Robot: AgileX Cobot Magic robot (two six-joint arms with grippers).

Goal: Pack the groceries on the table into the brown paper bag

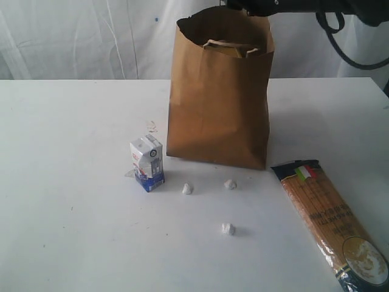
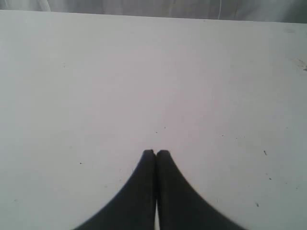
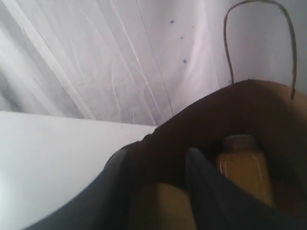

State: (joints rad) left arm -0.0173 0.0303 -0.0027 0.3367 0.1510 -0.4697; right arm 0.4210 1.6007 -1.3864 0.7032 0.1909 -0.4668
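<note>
The brown paper bag [image 1: 219, 103] stands upright at the middle back of the table [image 1: 73, 231]. My right arm [image 1: 267, 6] reaches over its mouth, and the exterior view hides the gripper. In the right wrist view the right gripper [image 3: 158, 158] is above the bag's [image 3: 268, 105] mouth, jaws apart, with a rounded yellowish thing [image 3: 163, 206] low between the fingers. A yellow bottle [image 3: 242, 167] stands deeper in the bag. The white-blue carton [image 1: 147, 163] stands left of the bag. The spaghetti packet [image 1: 331, 222] lies at the front right. My left gripper [image 2: 155, 152] is shut and empty over bare table [image 2: 144, 72].
Three small white crumbs [image 1: 187, 188] [image 1: 230, 184] [image 1: 228, 229] lie in front of the bag. A white curtain [image 1: 79, 36] hangs behind the table. The bag's twisted handle [image 3: 259, 28] stands up by the right gripper.
</note>
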